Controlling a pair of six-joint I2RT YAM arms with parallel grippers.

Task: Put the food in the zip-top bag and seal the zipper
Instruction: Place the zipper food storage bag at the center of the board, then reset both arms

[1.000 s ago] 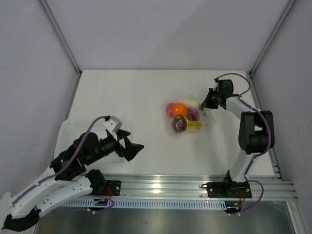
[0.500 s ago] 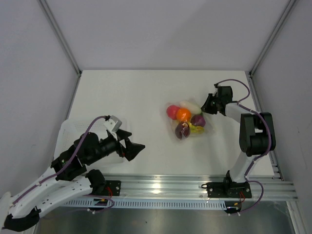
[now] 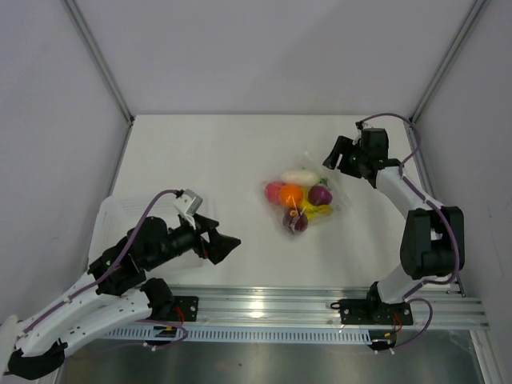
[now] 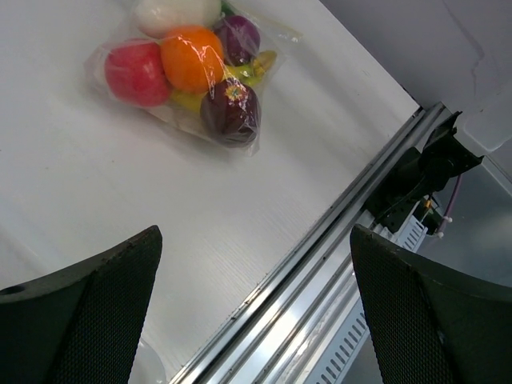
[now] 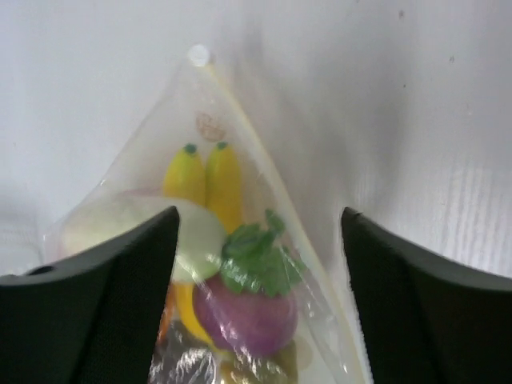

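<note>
Right, the bench (image 3: 200,160) is boxed in by pale walls on the left, far and right sides, with a metal rail (image 3: 264,304) along the near edge where both arm bases sit. The zip-top bag (image 3: 334,210) lies flat right of centre, off every edge, nearest the far wall. The food (image 4: 192,60) is all inside it: white radish (image 3: 300,176) on the far side, red apple (image 3: 274,192), orange one (image 3: 291,195) and purple round one (image 3: 320,194) across the middle, yellow banana (image 3: 317,210) and dark red round one (image 3: 295,222) on the near side. Bare bench spreads left of the bag and beyond it. The strip toward the right wall is narrower than the left one, and the right arm stands there. The right tool (image 3: 339,157) hangs just beside the bag's far-right corner with no contact visible, jaws spread wide and holding nothing. In its wrist view the bag's corner, the banana and the radish's green leaves (image 5: 256,260) show between its two dark fingers (image 5: 96,296). The left tool (image 3: 222,245) sits over the near-left bench, well apart from the bag and aimed toward it, jaws also wide with nothing in them; bare bench lies between them. A translucent white tray (image 3: 108,212) lies under the left arm at the left edge. The zipper (image 5: 254,160) shows as a thin pale strip along the bag edge; cannot tell if it is pressed shut.
</note>
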